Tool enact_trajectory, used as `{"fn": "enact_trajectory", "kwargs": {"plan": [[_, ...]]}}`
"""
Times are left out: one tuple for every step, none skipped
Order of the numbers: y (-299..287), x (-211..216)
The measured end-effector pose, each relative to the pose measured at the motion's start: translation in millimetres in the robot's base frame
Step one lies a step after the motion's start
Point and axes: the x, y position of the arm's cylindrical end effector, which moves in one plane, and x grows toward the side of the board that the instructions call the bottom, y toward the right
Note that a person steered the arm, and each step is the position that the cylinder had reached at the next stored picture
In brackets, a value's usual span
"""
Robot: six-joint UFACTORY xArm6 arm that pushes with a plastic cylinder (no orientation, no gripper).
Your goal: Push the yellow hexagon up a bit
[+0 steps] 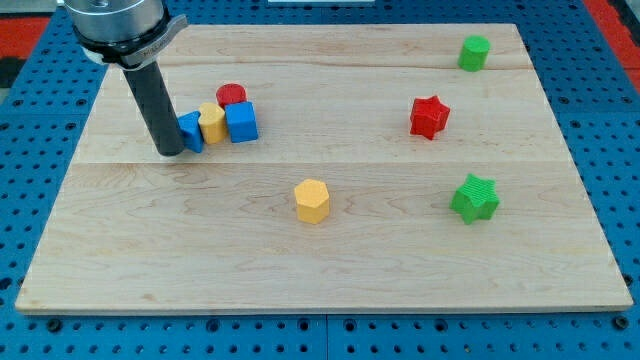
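Note:
The yellow hexagon (312, 200) stands alone near the middle of the wooden board (320, 270), toward the view's bottom. My tip (171, 151) rests on the board at the view's left, well to the left of and above the hexagon. It touches the left side of a small blue block (191, 131). That block heads a tight cluster with a yellow block (212, 123), a blue cube (241, 122) and a red cylinder (231, 95).
A red star (429, 116) lies right of centre. A green star (475, 197) lies at the lower right. A green cylinder (474, 52) stands near the top right corner. The board sits on a blue perforated table (620, 120).

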Motion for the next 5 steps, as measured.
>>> {"fn": "enact_trajectory", "kwargs": {"plan": [[0, 30], [21, 74], [64, 134], [143, 171], [231, 153]]}}
